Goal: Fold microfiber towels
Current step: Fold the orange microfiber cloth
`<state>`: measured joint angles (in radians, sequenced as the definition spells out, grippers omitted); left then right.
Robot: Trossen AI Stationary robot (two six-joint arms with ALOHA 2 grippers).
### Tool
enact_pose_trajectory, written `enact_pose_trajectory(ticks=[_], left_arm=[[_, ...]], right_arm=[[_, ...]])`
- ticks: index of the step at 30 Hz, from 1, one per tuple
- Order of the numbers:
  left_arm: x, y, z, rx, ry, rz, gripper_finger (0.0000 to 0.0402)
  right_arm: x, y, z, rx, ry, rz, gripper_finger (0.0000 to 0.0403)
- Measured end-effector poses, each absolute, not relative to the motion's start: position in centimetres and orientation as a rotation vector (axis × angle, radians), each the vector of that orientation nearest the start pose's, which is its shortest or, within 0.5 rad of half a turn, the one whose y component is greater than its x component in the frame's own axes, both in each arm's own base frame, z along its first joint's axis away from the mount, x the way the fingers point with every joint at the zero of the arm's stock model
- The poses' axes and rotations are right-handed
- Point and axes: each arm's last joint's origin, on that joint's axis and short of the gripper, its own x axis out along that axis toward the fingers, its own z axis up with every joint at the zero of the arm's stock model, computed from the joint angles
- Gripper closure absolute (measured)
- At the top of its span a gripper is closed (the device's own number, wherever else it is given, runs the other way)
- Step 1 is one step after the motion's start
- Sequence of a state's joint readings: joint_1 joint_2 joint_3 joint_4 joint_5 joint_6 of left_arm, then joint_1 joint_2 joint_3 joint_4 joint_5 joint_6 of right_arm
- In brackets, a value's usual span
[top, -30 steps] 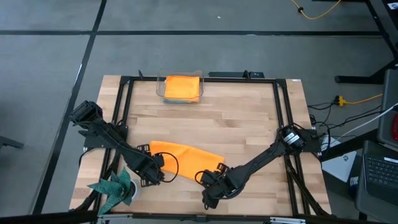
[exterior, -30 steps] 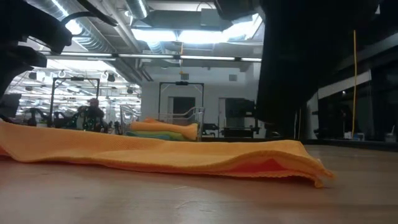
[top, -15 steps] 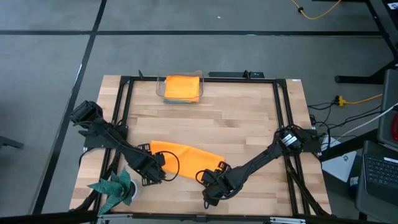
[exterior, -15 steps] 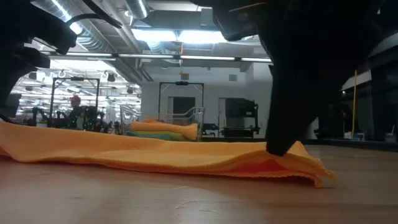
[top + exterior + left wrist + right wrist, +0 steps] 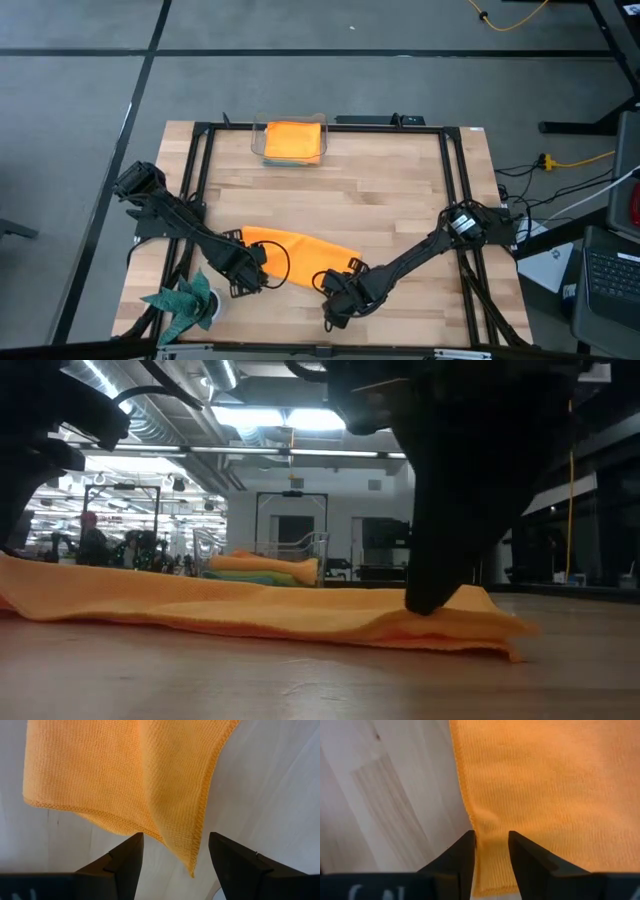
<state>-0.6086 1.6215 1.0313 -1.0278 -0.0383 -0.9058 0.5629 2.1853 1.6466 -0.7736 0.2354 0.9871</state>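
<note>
**Both claws at the ends of the orange towel**

Orange towel (image 5: 298, 250) lies half-folded, a long band across the near-middle of the wooden tabletop (image 5: 380, 200), running left to right. Low view shows it lying low on the tabletop, layered, folded edge at its right end.

Left claw (image 5: 252, 272) at the towel's left near corner. Wrist view: its two fingers stand wide apart, the towel corner (image 5: 192, 865) lying between them, neither finger touching cloth. Nothing held.

Right claw (image 5: 338, 288) down on the towel's right near edge. Wrist view: fingers (image 5: 457, 862) narrowed to a small gap with the towel's stitched hem (image 5: 490, 850) between them, cloth bunched slightly there. Whether the pinch is fully made, cannot tell. Low view shows a dark finger (image 5: 435, 560) pressed onto the cloth near its right end.

Far edge of tabletop, middle: stack of folded towels (image 5: 293, 141), orange on top; green and blue layers visible under it in the low view.

Near-left corner: potted plant with dark teal spiky leaves (image 5: 182, 300), apart from the towel.
</note>
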Motion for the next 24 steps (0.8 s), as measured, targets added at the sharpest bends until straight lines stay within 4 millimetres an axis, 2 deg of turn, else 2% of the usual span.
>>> enact_pose_trajectory(ticks=[4,8,10,14,18,21,24], left_arm=[[21.9,-15.1,18.4,-0.186,1.565,0.28,0.0184],[21.9,-15.1,18.4,-0.185,1.565,0.279,0.0184],[21.9,-15.1,18.4,-0.185,1.565,0.279,0.0184],[21.8,-15.2,18.4,-0.165,1.569,0.262,0.0189],[21.6,-15.4,18.4,-0.148,1.574,0.25,0.0212],[21.4,-15.6,18.4,-0.126,1.576,0.227,0.0242],[21.3,-15.8,18.4,-0.113,1.573,0.218,0.0287]], right_arm=[[37.4,22.8,15.2,0.356,1.192,-0.333,0.0301],[37.4,22.8,15.2,0.386,1.199,-0.341,0.0372],[37.4,22.8,15.2,0.406,1.201,-0.348,0.0393],[37.6,23.0,15.9,0.433,1.188,-0.355,0.0398],[38.2,23.2,17.1,0.438,1.138,-0.356,0.04],[38.3,23.3,17.9,0.426,1.127,-0.371,0.04],[38.2,23.2,18.7,0.407,1.152,-0.393,0.0401]])
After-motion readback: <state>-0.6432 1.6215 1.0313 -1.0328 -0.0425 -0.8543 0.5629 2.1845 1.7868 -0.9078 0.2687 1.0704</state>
